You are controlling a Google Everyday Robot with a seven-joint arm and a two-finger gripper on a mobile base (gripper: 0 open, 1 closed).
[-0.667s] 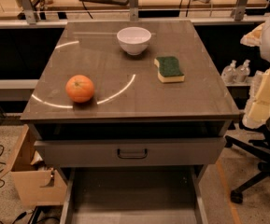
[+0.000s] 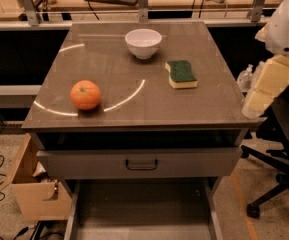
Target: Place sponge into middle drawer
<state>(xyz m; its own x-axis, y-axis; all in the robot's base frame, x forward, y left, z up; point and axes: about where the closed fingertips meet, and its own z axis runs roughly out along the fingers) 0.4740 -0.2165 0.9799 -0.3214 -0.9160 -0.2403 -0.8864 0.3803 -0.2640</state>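
counter (image 2: 109, 69): flat, slick-looking; sponge (image 2: 182, 74) likely to skid toward right edge under an off-centre push.
middle drawer (image 2: 134, 211): pulled out low, beneath drawer front (image 2: 84, 165); risk of carried load catching on overhang during descent.
end effector (image 2: 261, 91): just beside right edge of counter, apart from sponge; spread fully open.
bowl (image 2: 143, 43): near sponge; risk of knock on approach.
sponge: right of centre, green face up; soft, prone to slipping from pinch.
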